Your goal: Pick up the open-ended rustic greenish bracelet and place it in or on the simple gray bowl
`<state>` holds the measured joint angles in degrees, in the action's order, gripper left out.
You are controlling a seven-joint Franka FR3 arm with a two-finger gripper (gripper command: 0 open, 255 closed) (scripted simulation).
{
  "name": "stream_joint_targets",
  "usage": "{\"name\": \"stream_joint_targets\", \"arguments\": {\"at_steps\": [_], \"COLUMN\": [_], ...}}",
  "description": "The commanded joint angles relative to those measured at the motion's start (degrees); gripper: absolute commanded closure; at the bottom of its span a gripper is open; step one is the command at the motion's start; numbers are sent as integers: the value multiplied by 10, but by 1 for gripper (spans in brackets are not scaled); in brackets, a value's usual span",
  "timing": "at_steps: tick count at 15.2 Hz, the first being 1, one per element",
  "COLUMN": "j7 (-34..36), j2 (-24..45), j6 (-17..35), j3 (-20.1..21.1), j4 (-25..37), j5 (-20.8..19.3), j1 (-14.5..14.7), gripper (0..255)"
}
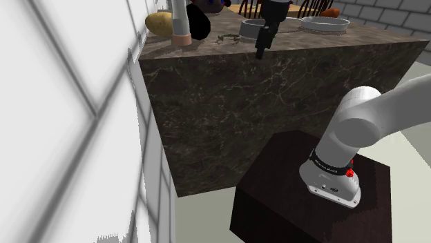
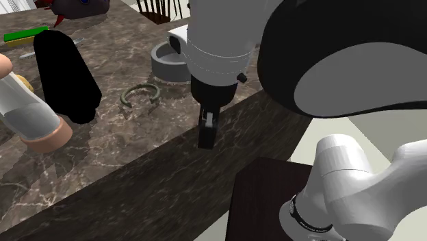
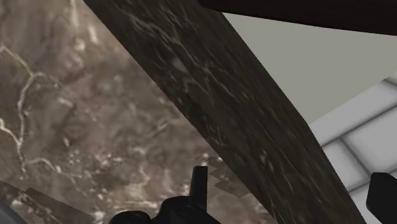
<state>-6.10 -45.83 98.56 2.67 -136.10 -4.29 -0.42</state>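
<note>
I see the bracelet (image 2: 140,96) lying flat on the counter (image 2: 137,171), left of centre in the second exterior view, near the gray bowl (image 2: 167,68). My gripper (image 2: 206,140) hangs at the counter edge, its fingers apart and holding nothing. The bracelet looks light, thin and stiff, so I would pinch across the band, opposite its opening.

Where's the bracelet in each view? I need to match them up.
Shoulder view: bracelet on the counter, near the top edge, just left of the bowl.
Second exterior view: bracelet upper middle, left of the bowl.
Wrist view: looks down at the counter along its edge, the landmark all views share.
</note>
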Motion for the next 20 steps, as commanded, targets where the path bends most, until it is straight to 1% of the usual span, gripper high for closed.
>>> {"name": "stream_joint_targets", "arguments": {"at_steps": [1,5,9,13,17,18,20], "j7": [0,20,37,53,65,67,67], "j2": [0,113,223,332,447,459,452], "j6": [0,-18,-50,-94,-153,-160,-142], "j3": [0,-13,-28,-45,-65,-67,-67], "j4": [0,104,218,344,490,506,482], "j5": [0,4,11,22,39,41,40], "j1": [0,-22,-40,-55,-72,-74,-74], "gripper": [0,0,0,0,0,0,0]}}
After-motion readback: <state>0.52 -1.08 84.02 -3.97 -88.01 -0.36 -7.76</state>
